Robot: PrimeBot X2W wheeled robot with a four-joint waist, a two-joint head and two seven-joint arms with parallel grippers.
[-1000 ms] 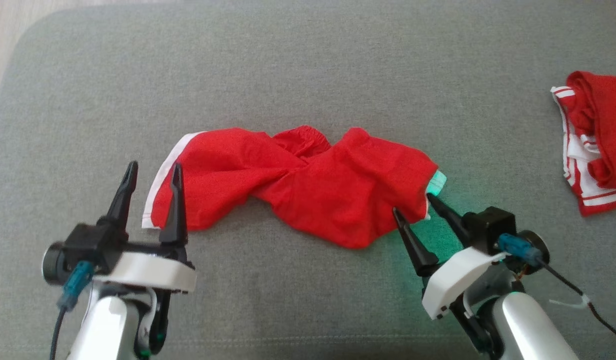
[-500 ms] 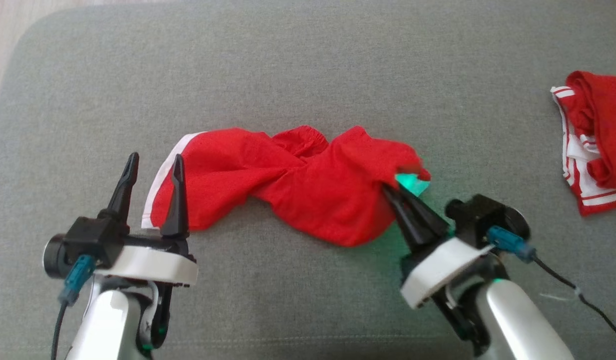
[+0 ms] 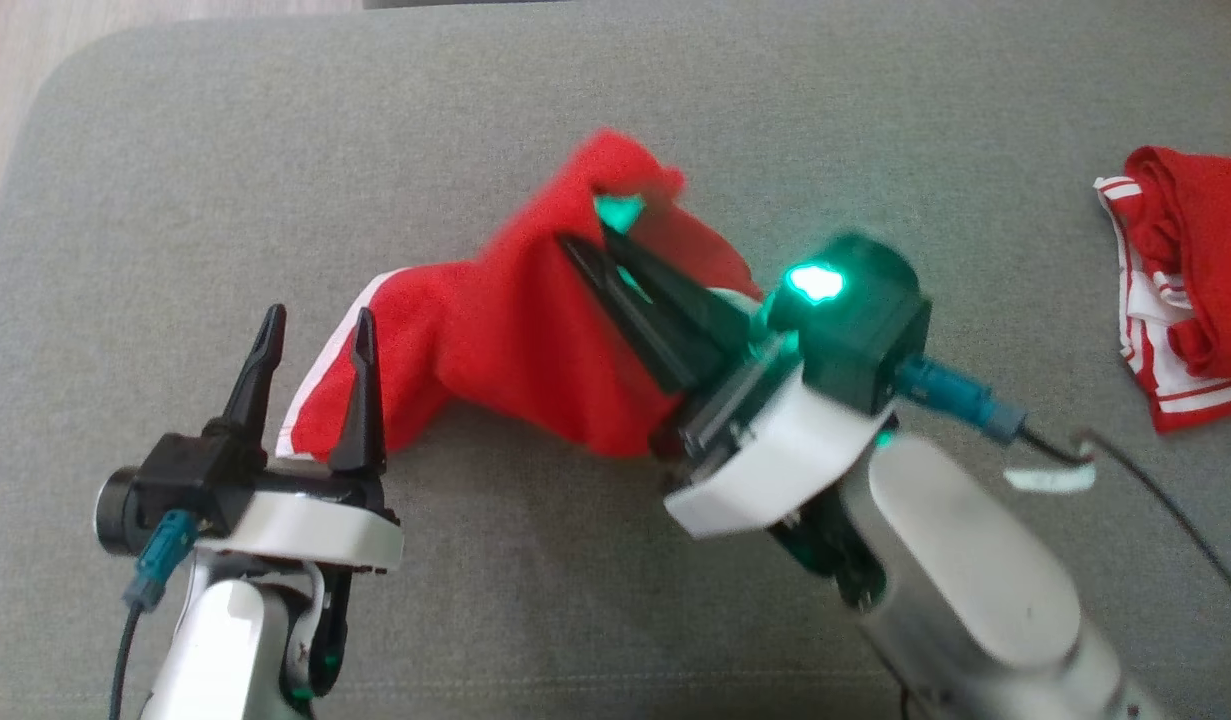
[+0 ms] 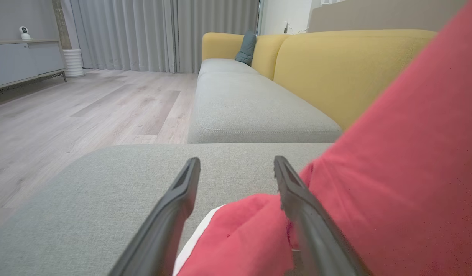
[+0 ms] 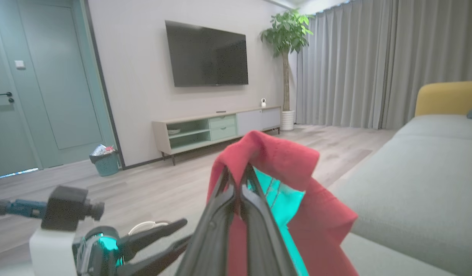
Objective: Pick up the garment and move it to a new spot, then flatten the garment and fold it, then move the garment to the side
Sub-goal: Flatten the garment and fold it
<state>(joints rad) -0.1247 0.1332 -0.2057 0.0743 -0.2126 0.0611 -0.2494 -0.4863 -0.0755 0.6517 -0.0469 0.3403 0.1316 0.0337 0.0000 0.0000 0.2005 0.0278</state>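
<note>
red garment point(image 3: 515, 340), teal bin point(image 5: 106, 165) perhaps full

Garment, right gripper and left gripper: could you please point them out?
garment point(image 3: 505, 340), head view, middle of the red cloth.
right gripper point(image 3: 585, 233), head view, midway between fingertips.
left gripper point(image 3: 317, 314), head view, midway between fingertips.
</note>
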